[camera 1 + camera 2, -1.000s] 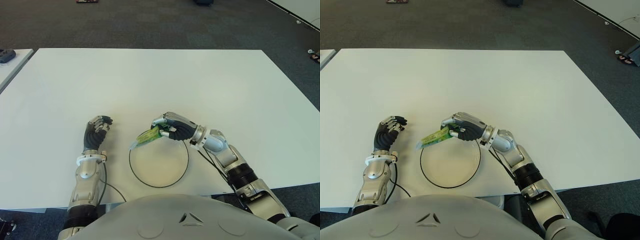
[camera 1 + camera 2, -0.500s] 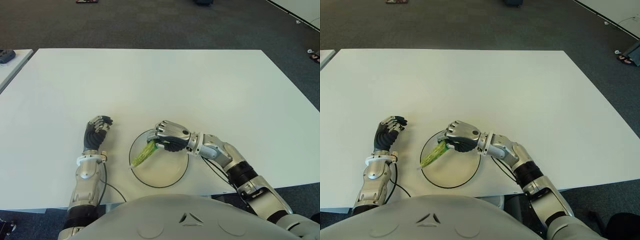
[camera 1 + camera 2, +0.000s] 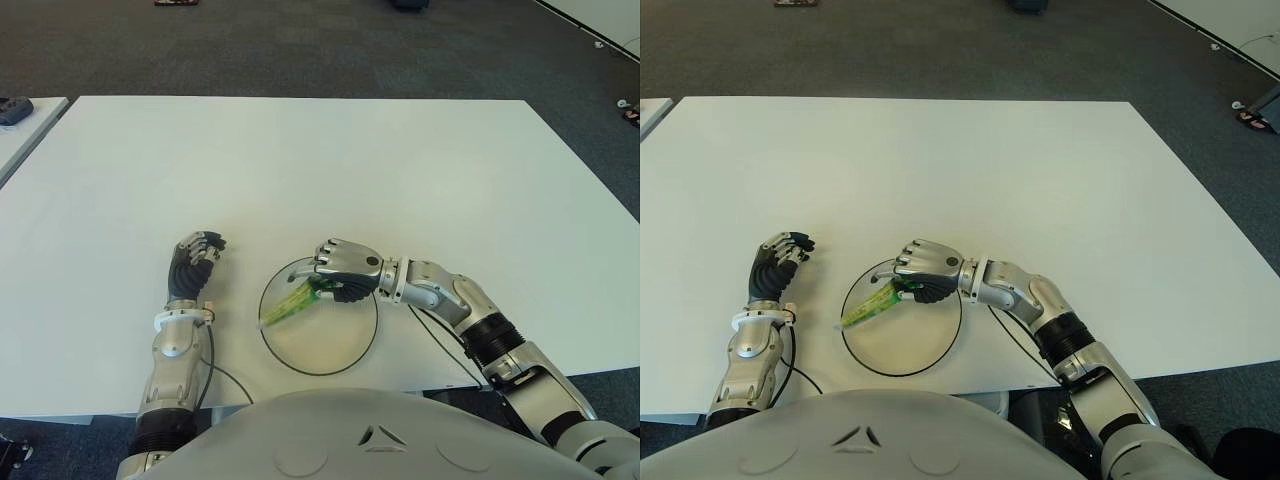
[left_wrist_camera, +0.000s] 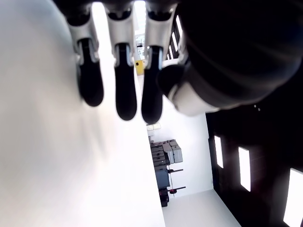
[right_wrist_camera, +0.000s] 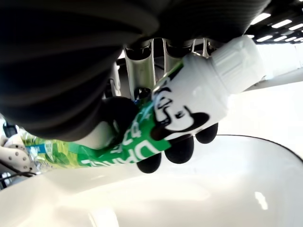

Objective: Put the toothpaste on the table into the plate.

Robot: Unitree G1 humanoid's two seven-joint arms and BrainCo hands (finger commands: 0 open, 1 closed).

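Right hand is curled around the green toothpaste tube, gripping it near the white cap end; the wrist view shows the fingers wrapped under the tube and the thumb pressing from the other side. It sits over the 12 o'clock rim of the plate, a pale round dish with a dark edge near the table's front edge. From the hand the tube slants toward 8 o'clock over the plate's interior, its flat tail near the rim at 9 o'clock. Left hand shows at 9 o'clock from the plate, well apart, fingers loosely curled and empty. Beyond them the white table stretches away to dark carpet
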